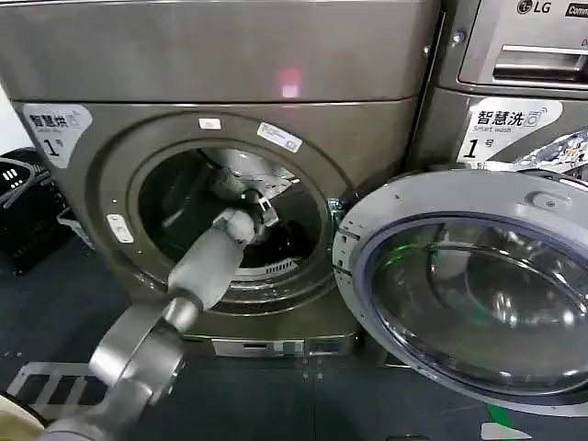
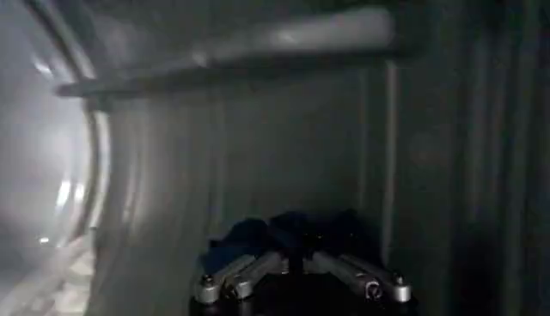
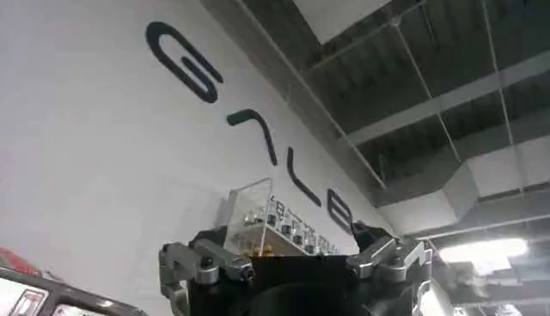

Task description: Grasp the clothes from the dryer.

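The dryer (image 1: 230,101) stands with its door (image 1: 469,285) swung wide; one dryer, one neighbouring LG machine (image 1: 524,55). The left gripper (image 2: 301,258) reaches deep into the drum, fingers (image 2: 232,279) converging on the one dark navy bundle of clothes (image 2: 258,232) against the drum wall. The pinch may catch only a fold, so the cloth could slip free on withdrawal or snag the porthole rim. The right gripper (image 3: 292,258) is parked, pointing upward, fingers spread and empty.

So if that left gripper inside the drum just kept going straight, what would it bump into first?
Probably the clothes, bunched right ahead of the left gripper; the dryer drum wall lies behind, though depth is unclear.
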### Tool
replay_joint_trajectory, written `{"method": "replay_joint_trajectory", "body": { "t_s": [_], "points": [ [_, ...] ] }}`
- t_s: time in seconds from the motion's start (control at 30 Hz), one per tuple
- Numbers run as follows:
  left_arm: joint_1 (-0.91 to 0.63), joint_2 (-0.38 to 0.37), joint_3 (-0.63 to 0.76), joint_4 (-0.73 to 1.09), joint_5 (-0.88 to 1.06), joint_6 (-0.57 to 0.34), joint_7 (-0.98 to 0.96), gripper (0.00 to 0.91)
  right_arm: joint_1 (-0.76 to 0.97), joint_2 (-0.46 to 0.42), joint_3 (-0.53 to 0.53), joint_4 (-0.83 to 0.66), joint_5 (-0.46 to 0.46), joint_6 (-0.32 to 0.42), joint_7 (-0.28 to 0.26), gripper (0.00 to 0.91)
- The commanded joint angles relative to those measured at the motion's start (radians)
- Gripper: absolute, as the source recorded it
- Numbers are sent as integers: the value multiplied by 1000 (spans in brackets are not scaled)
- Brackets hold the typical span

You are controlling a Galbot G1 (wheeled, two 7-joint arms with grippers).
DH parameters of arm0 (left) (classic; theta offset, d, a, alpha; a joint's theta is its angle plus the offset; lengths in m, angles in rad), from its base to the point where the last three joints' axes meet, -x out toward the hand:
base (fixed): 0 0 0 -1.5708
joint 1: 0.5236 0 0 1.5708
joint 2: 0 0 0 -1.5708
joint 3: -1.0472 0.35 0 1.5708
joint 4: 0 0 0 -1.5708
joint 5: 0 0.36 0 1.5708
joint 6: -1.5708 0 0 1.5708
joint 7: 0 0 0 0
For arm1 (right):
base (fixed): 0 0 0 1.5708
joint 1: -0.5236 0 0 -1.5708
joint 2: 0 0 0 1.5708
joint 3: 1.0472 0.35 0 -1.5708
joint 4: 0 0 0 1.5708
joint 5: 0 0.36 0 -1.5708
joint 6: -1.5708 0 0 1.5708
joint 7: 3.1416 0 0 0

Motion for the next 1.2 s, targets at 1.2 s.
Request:
{"method": "replay_joint_trajectory", "body": {
  "t_s": [1.2],
  "points": [
    [471, -50, -371, -609, -194, -246, -701, 0, -19, -10, 30, -11, 34, 50, 7, 907]
  ]
}}
